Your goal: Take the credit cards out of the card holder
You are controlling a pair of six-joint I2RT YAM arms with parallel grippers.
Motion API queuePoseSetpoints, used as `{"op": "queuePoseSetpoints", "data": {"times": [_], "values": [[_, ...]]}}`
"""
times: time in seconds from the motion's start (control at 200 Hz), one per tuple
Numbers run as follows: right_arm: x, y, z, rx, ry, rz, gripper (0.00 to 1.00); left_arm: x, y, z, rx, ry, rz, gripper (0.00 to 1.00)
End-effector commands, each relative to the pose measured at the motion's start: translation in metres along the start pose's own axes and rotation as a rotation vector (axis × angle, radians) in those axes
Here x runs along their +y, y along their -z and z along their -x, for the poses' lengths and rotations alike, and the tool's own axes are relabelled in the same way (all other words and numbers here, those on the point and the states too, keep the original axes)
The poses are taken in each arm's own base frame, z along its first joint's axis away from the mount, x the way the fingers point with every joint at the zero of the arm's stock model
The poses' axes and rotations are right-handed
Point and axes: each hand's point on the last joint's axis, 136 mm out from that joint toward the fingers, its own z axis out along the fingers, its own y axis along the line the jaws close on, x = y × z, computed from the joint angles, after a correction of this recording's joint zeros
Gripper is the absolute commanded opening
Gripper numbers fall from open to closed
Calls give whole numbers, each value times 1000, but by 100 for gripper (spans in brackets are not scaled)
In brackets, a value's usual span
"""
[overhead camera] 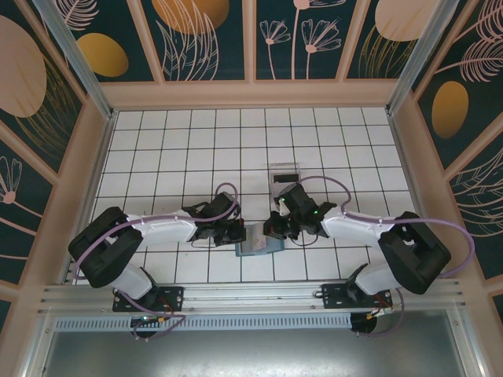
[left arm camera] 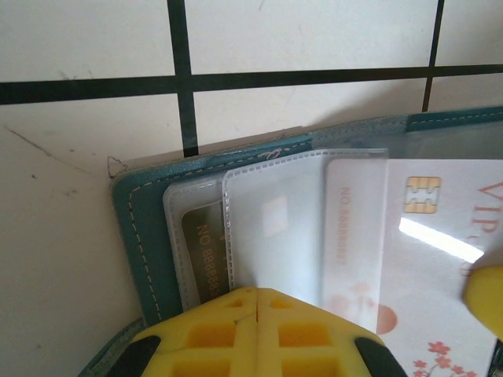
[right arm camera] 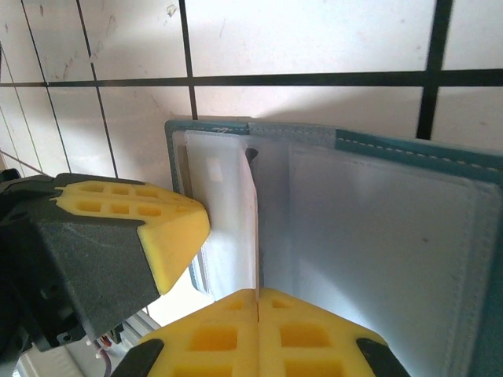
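White tiled tabletop [overhead camera: 181, 141], and we're watching the teal card holder [overhead camera: 253, 245] lying open between the 2 arms. The left end effector [left arm camera: 255, 302] is pinching its soft sleeves. The right end effector [right arm camera: 258, 302] is pinching the white card [left arm camera: 424, 259], which is looking stiff and slick to us, so its free edge is the place to grip.

We have two arms of the same build: the left arm [overhead camera: 161, 229] and the right arm [overhead camera: 354, 224] each wear smooth white shells over the long links, with bulky black housings at the joints. The black shoulder housings are the largest and are rounded. A lilac cable [overhead camera: 226, 187] runs along each arm in loose loops. Each arm rises from a flat black base [overhead camera: 149, 300]. A small green light [overhead camera: 316, 210] glows on the right wrist. The left tool [left arm camera: 256, 297] and the right tool [right arm camera: 258, 295] carry bright yellow pads [right arm camera: 169, 232] moulded with a grid of square pockets, and behind the pads sit matte black, angular finger bodies [right arm camera: 78, 267].
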Motion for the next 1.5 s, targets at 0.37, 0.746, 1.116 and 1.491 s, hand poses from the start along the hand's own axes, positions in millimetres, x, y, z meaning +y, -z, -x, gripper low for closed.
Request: {"op": "queuePoseSetpoints", "data": {"times": [0.37, 0.746, 1.116, 1.491], "values": [[-7, 42, 21, -111, 32, -92, 3, 25, 9, -9, 25, 1, 144, 0], [1, 85, 68, -220, 281, -255, 1, 13, 20, -1, -11, -19, 124, 1], [3, 115, 112, -181, 780, -546, 0, 5, 27, 7, -36, -42, 118, 2], [4, 124, 122, 24, 1428, -673, 0, 3, 30, 6, -46, -50, 104, 1]]}}
